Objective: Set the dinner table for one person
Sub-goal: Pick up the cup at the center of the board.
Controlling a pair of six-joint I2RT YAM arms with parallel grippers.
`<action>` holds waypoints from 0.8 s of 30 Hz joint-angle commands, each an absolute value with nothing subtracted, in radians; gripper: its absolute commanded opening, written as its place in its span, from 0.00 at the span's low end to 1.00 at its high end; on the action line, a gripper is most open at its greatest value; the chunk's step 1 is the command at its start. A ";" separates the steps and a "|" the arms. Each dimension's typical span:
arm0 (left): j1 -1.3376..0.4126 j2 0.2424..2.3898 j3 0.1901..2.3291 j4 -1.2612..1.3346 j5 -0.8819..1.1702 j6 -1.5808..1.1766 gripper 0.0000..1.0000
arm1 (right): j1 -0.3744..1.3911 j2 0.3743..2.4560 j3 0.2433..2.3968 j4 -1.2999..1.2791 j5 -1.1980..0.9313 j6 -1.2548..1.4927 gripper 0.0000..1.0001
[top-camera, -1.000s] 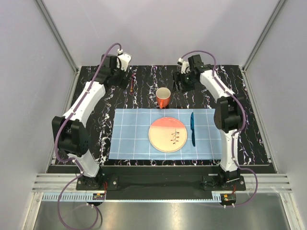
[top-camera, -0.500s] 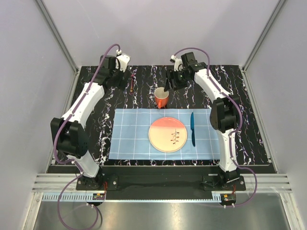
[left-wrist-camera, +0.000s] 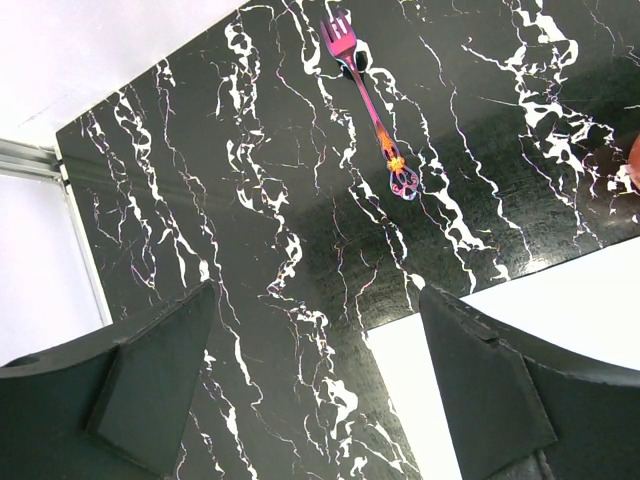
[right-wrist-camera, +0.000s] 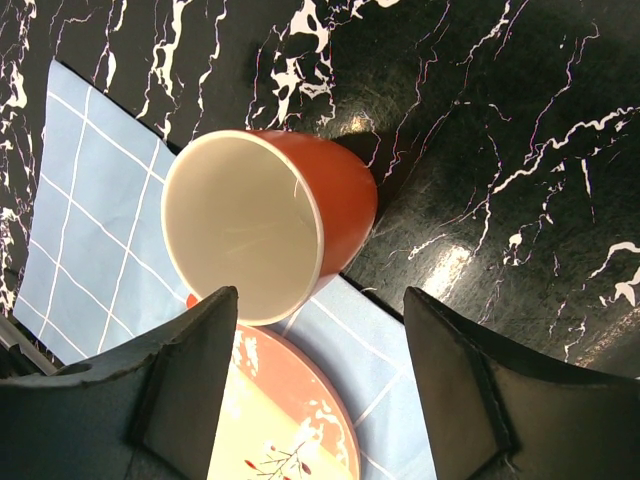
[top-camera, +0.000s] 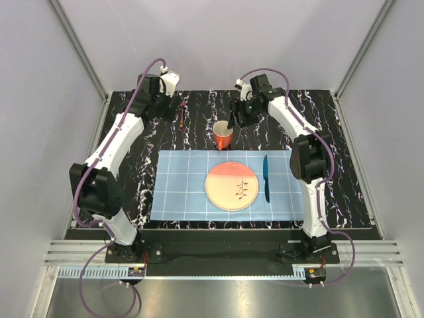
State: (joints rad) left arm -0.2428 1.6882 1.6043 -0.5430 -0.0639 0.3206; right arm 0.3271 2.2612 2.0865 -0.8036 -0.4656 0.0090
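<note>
Left hand (left-wrist-camera: 318, 330) wide open, nothing held, over bare tabletop (top-camera: 348, 179). Fork (left-wrist-camera: 372, 105) lies flat at its 12 o'clock in the wrist view. Right hand (right-wrist-camera: 320, 305) open, nothing gripped, hovering by orange cup (right-wrist-camera: 260, 220). Cup stands at 12 o'clock of plate (top-camera: 232, 187), at far edge of mat (top-camera: 179, 189). Blue knife (top-camera: 266, 177) at plate's 3 o'clock. Tabletop underlies everything.

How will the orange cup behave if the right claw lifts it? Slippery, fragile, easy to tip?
The orange cup looks stiff and glossy, probably ceramic: it may slip in a light grip and chip if dropped. It seems to narrow toward its base, so a sideways push could tip it. A handle shows; the right claw would probably pinch the wall.
</note>
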 commanded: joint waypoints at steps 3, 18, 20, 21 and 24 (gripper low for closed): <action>-0.239 1.680 1.661 -0.514 -0.058 0.318 0.90 | 0.342 2.270 2.077 -0.787 -0.483 0.003 0.72; -0.239 1.674 1.670 -0.523 -0.055 0.308 0.90 | 0.393 2.342 2.128 -0.779 -0.499 0.009 0.70; -0.239 1.669 1.671 -0.523 -0.057 0.307 0.90 | 0.399 2.347 2.128 -0.776 -0.500 0.009 0.63; -0.239 1.670 1.671 -0.523 -0.058 0.307 0.90 | 0.400 2.345 2.126 -0.778 -0.502 0.006 0.61; -0.239 1.666 1.671 -0.523 -0.063 0.310 0.90 | 0.403 2.339 2.117 -0.778 -0.508 0.005 0.53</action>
State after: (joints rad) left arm -0.2428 1.6882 1.6230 -0.5468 -0.0635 0.3161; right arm 0.3817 2.3425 2.0842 -0.7826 -0.4789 0.0078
